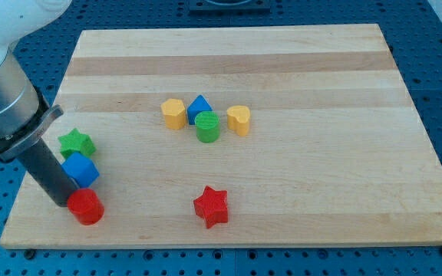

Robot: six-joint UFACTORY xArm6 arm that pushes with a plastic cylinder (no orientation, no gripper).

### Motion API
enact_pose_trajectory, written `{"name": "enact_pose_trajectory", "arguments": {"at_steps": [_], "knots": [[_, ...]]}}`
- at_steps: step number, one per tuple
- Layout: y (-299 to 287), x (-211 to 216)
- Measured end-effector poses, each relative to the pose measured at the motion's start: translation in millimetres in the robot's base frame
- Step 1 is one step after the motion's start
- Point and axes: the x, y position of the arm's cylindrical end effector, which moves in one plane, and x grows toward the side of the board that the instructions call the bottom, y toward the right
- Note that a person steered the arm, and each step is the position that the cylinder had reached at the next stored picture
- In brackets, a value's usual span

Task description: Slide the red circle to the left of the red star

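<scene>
The red circle [86, 206] lies near the board's lower left corner. The red star [211, 206] lies to its right, near the bottom edge at about the middle of the board, well apart from it. My rod comes down from the view's upper left; my tip [61, 202] rests just left of the red circle, touching or almost touching it. A blue cube [80, 169] sits directly above the red circle, against the rod's right side.
A green star [76, 143] lies above the blue cube. A cluster sits at the board's middle: a yellow hexagon [173, 113], a blue triangle [199, 106], a green cylinder [208, 127] and a yellow heart [239, 119]. The wooden board [321, 169] lies on a blue perforated table.
</scene>
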Motion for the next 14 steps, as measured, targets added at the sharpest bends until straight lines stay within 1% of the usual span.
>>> {"name": "enact_pose_trajectory", "arguments": {"at_steps": [1,2,3,4,5,6,8,10,12,13,14], "knots": [[9.1,2.9],[40.5,11.2],[-20.2,22.1],[25.1,53.5],[74.5,53.7],[86.0,46.2],[68.8,46.0],[65.3,45.8],[73.1,12.1],[85.0,-14.8],[96.5,-66.7]]}}
